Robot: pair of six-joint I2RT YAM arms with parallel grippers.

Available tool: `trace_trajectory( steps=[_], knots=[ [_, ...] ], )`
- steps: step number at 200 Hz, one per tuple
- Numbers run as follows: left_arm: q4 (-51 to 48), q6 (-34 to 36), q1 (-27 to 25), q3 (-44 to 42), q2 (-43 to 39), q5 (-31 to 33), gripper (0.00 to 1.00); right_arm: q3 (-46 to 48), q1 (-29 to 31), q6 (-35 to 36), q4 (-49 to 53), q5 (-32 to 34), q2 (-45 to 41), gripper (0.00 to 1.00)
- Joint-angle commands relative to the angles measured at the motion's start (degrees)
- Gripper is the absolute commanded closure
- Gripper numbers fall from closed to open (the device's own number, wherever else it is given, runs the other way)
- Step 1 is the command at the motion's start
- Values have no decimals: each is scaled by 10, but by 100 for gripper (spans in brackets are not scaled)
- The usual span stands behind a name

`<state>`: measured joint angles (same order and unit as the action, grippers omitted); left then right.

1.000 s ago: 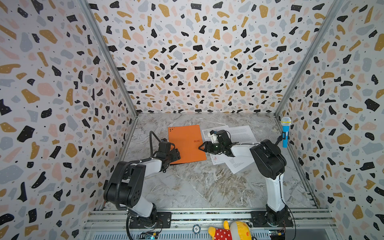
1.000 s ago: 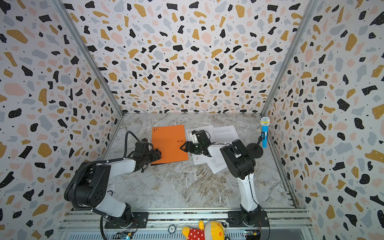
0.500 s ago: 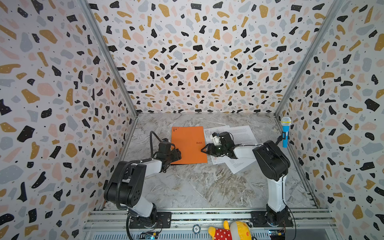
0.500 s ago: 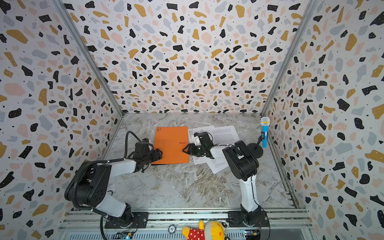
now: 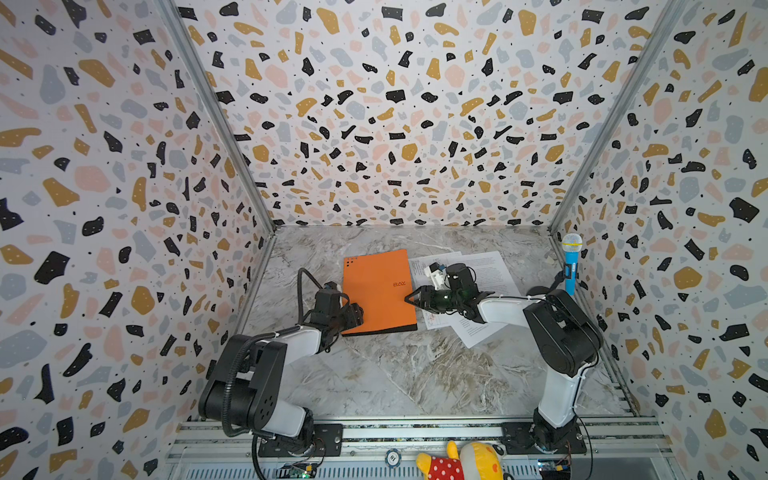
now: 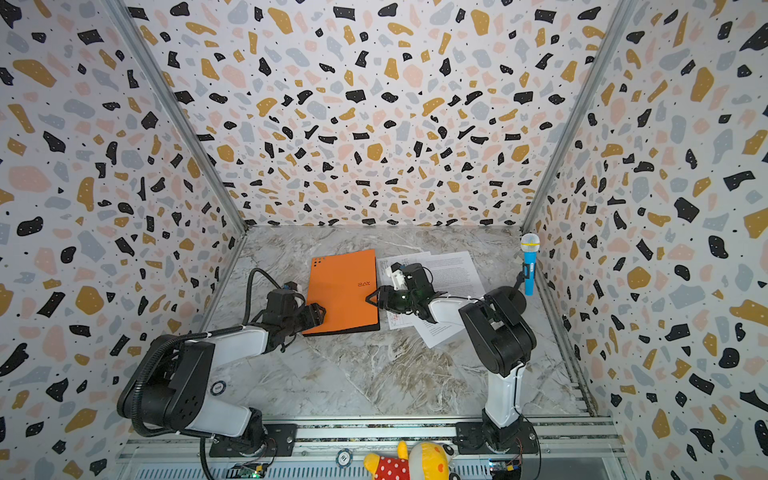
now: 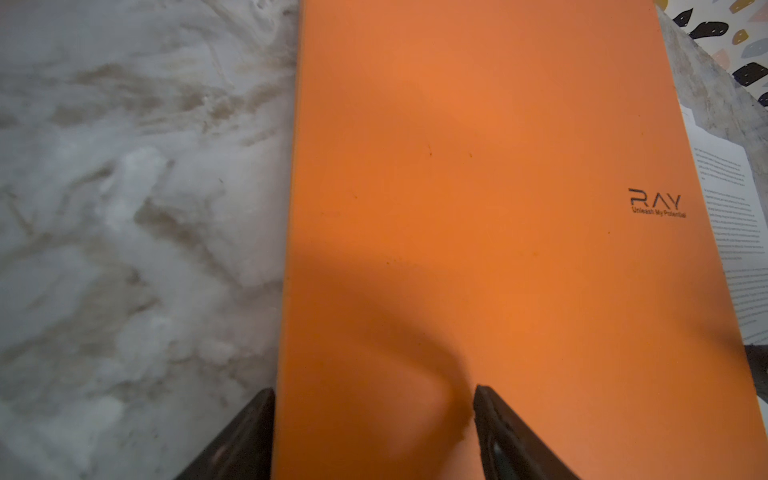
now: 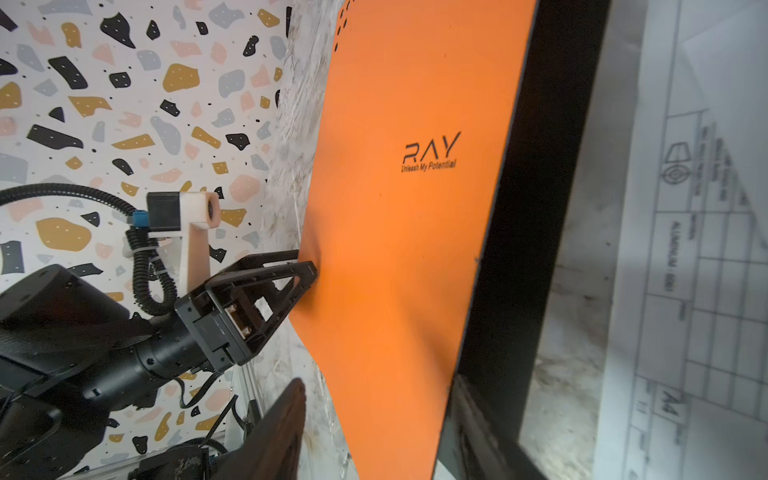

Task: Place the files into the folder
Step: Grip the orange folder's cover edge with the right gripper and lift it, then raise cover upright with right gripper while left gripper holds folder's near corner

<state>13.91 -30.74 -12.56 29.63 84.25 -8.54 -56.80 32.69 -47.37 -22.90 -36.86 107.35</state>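
Observation:
The orange folder [image 5: 378, 291] [image 6: 343, 295] lies on the marble table, its cover partly raised at the right edge, logo toward the right. The files [image 5: 490, 274] [image 6: 457, 270], white printed sheets, lie fanned out to its right, partly under my right arm. My left gripper [image 5: 355, 311] [image 7: 374, 392] is open, one finger on the table, the other over the cover [image 7: 498, 208], pressing the folder's left edge [image 8: 309, 270]. My right gripper [image 5: 411, 298] [image 8: 376, 386] is open, and its jaws straddle the folder's right edge, where the black inside shows. A sheet with line drawings [image 8: 706, 208] lies beside that edge.
A blue toy microphone [image 5: 570, 266] [image 6: 529, 266] stands on a holder by the right wall. A red and yellow plush toy [image 5: 461, 461] sits on the front rail. Patterned walls close in three sides.
The folder has shifted slightly rightward and squared up. My right gripper has followed its right edge and its jaws have narrowed. My left gripper stays at the left edge.

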Motion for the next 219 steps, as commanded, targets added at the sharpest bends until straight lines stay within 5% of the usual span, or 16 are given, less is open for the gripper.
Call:
trace_trajectory(
  steps=[1, 93, 176, 192, 204, 219],
  knots=[
    [37, -13, -10, -9, -19, -42, 27, 12, 6, -20, -32, -32, -33, 45],
    [78, -37, -10, -55, -73, -60, 25, 57, 6, -72, -92, -48, -48, 63],
    [17, -19, -9, -58, -129, -4, 22, 39, 29, -48, -23, 10, -83, 97],
    [-3, -17, -10, -65, -184, 14, 18, 32, 35, -48, -8, 26, -88, 100],
    [-21, -11, -14, -73, -238, 22, 0, 27, 38, -49, -1, 38, -91, 100],
    [-45, 4, -34, -84, -308, 41, 0, 22, 42, -56, 4, 46, -90, 100]
  ],
)
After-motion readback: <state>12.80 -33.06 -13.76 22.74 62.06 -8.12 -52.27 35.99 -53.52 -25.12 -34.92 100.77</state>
